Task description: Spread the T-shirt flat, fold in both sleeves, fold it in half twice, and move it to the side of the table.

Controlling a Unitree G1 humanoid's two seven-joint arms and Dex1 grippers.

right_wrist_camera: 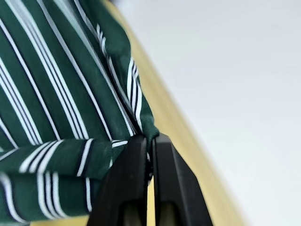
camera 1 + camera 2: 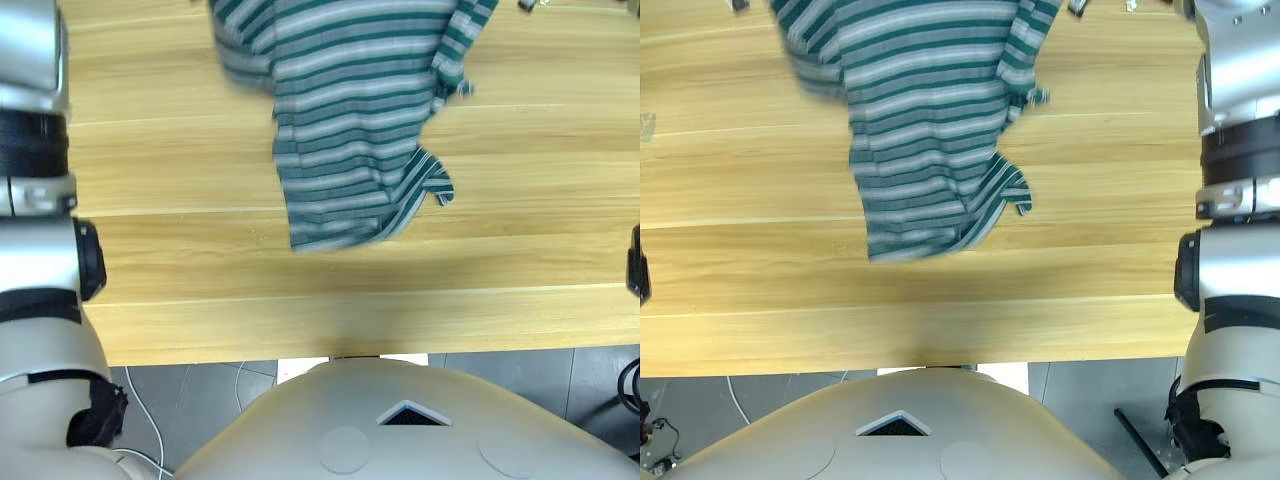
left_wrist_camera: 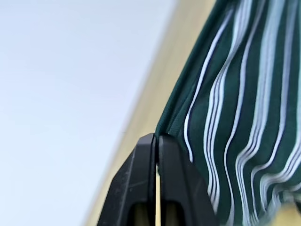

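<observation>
A green T-shirt (image 2: 340, 120) with white and grey stripes hangs over the wooden table (image 2: 180, 280), its lower hem resting near the table's middle and a sleeve (image 2: 432, 178) dangling on its right. In the left wrist view my left gripper (image 3: 156, 143) is shut on an edge of the T-shirt (image 3: 235, 94). In the right wrist view my right gripper (image 1: 150, 143) is shut on another edge of the T-shirt (image 1: 61, 94). Both black finger pairs press together on the cloth. The shirt's top runs past the upper edge of the head views.
The table's front edge (image 2: 350, 350) runs close to the robot, with grey floor and cables (image 2: 150, 410) below it. Bare wood lies left and right of the shirt. Small dark parts of my right gripper show at the upper right of the head views.
</observation>
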